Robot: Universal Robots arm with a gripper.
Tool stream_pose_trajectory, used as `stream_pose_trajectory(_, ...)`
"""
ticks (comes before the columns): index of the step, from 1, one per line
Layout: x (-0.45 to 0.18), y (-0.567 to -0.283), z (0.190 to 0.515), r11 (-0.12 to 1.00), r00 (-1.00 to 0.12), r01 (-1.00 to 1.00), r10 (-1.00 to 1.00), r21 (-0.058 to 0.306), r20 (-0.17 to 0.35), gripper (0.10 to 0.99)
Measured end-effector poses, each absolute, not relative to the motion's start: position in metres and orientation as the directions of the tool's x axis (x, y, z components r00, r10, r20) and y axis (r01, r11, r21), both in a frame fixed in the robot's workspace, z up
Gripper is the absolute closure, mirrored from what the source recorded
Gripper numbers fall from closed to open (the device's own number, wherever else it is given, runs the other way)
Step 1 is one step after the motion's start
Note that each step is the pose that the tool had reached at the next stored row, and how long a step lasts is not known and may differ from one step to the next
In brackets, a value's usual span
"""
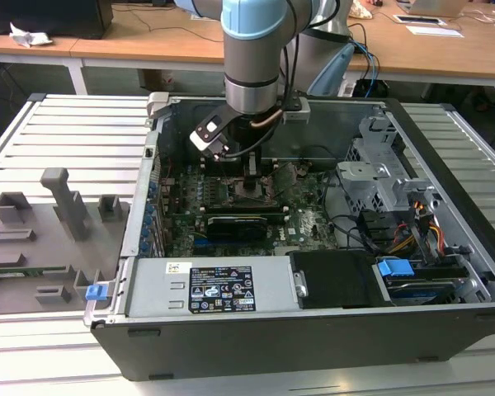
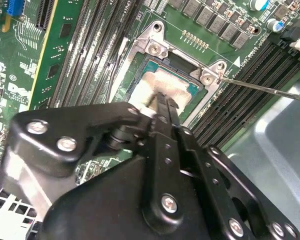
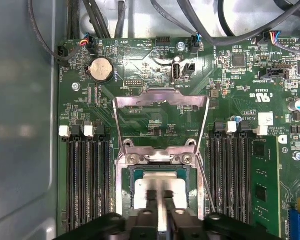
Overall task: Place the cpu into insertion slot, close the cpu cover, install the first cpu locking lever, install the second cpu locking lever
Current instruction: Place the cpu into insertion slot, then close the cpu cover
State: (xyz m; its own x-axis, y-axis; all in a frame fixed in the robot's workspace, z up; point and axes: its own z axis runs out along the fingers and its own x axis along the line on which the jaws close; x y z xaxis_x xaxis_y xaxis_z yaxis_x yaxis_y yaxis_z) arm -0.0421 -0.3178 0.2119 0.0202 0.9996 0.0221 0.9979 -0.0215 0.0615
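Jaws hang low over the motherboard, almost closed: the two black fingers (image 3: 152,202) leave only a sliver between them and grip nothing that can be seen, their tips right over the cpu (image 3: 160,181) (image 2: 162,85). That pale chip lies flat inside the insertion slot (image 3: 123,190), its face visible in both wrist views. The cpu cover (image 3: 160,96) stands open on its hinge, tipped away from the socket, with bare board visible through its window. A thin metal lever rod (image 2: 262,88) runs just beside the socket, above the memory slots (image 3: 235,180) that flank it on both sides. In the exterior view the arm (image 1: 252,58) reaches down into the open computer case (image 1: 313,346). From the socket, the power supply (image 1: 219,285) lies at 6 o'clock and the drive cage (image 1: 384,177) at 3 o'clock. A grey fixture tray (image 1: 41,239) sits at 9 o'clock, outside the case on the slatted tabletop (image 1: 74,124).
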Motion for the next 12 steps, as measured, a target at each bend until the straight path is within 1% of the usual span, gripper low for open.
stream_pose_trajectory(1,-0.0421,-0.3178,0.2125,-0.022,0.02,0.998,1.0,0.061,0.022,0.976)
stream_pose_trajectory(12,-0.0421,-0.3178,0.2196,-0.022,0.02,0.998,1.0,0.059,0.022,0.98)
